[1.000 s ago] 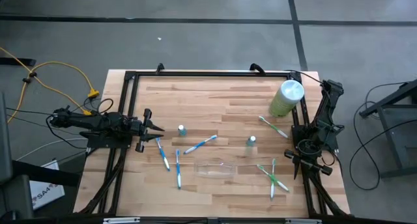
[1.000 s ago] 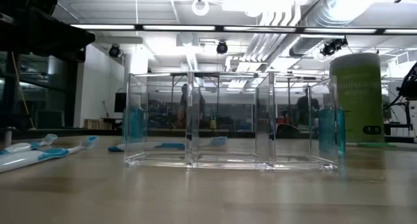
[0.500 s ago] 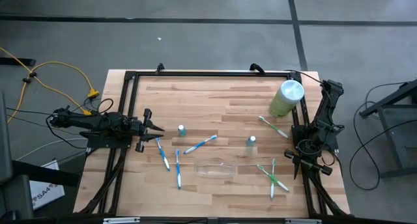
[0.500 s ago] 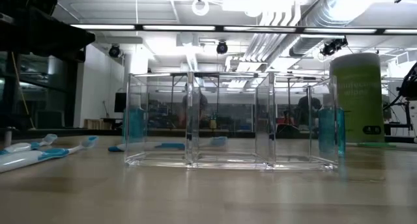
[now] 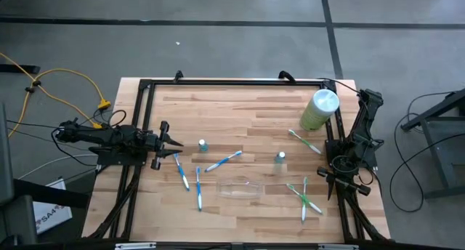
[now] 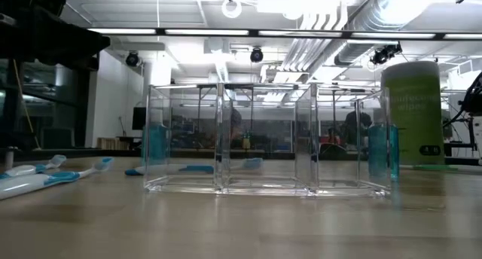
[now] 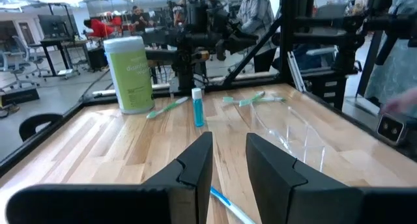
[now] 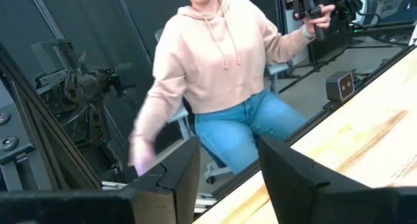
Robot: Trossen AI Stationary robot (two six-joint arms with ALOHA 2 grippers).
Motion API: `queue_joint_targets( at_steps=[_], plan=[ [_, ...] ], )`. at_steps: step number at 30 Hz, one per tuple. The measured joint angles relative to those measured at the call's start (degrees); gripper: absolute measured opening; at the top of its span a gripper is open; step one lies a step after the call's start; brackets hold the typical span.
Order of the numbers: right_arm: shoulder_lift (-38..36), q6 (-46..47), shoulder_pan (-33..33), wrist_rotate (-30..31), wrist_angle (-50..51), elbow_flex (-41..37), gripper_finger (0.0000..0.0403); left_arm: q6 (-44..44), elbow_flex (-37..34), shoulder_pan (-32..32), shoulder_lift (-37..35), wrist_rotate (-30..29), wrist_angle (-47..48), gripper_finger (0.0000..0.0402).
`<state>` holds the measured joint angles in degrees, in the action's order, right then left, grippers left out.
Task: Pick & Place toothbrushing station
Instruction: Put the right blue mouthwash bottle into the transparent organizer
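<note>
- We see the toothbrushing station (image 5: pixel 239 187), a clear three-compartment tray, standing upright on the wooden counter (image 5: pixel 247 112) near its front edge, about mid-width; in the low view (image 6: pixel 267 142) it looks empty inside.
- Left gripper (image 5: pixel 174 142) sits at the counter's left edge, raised, pointing inward, jaws parted with a narrow gap and nothing between them; its own camera (image 7: pixel 228 160) shows the same.
- Right gripper (image 5: pixel 344 179) is parked at the right edge of the counter by the frame, jaws apart and empty in its wrist view (image 8: pixel 228 168); a person in a pale hoodie (image 8: pixel 221 61) sits beyond the counter.
- Blue toothbrushes (image 5: pixel 196 179) lie loose left of the tray, one just beside the left gripper; green toothbrushes (image 5: pixel 305 198) lie to the right of it.
- Two small teal containers (image 5: pixel 203 144) stand behind the tray, well apart from each other.
- Pale-green cylinder (image 5: pixel 320 109) stands at the far right corner.
</note>
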<state>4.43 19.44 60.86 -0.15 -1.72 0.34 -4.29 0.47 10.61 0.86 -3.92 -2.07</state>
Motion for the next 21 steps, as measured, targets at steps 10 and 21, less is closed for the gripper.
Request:
queue_joint_targets(
  at_steps=[10, 21],
  plan=[
    [0.0, 0.0, 0.0, 0.0, 0.0, 0.0, 0.0148, 10.7, 0.0, 0.0, 0.0, 0.0, -8.4, 0.0088],
    [0.0, 0.0, 0.0, 0.0, 0.0, 0.0, 0.0148, 11.5, 0.0, 0.0, 1.6, 2.9, -14.8, 0.0088]
  ],
)
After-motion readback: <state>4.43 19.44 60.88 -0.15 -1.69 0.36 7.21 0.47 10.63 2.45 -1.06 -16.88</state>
